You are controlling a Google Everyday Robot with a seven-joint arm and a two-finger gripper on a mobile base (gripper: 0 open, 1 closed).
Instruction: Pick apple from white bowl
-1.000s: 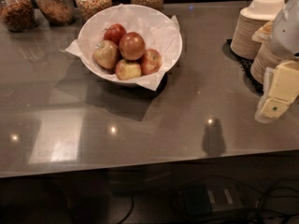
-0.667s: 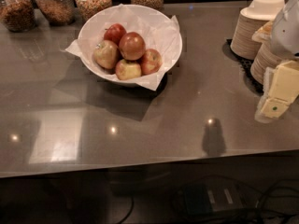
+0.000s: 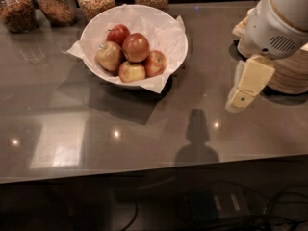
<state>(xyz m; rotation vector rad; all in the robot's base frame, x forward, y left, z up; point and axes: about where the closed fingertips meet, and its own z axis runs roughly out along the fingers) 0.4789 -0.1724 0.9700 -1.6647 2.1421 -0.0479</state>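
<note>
Plainly the reach has begun: the robot's cream-coloured gripper (image 3: 245, 88) hangs at the right side of the glossy grey-brown countertop (image 3: 144, 129), pointing down just above the surface. Whether it is open or shut I cannot tell, though nothing shows in its grasp. Close behind it sits a stack of beige disposable bowls (image 3: 288, 73), partly covered by the white arm. Well apart, to the left and toward the back, stands the wide round white bowl (image 3: 96, 70) lined with white paper. The large dull-red apple with an orange blush and a glossy highlight (image 3: 135, 47) rests on top of the heap inside, touching a smaller deep-red apple (image 3: 118, 33) and a pale yellowish apple (image 3: 109, 56). The next move, I judge, calls for carrying the gripper across over the bowl, then descending straight onto that top apple without nudging its neighbours.
</note>
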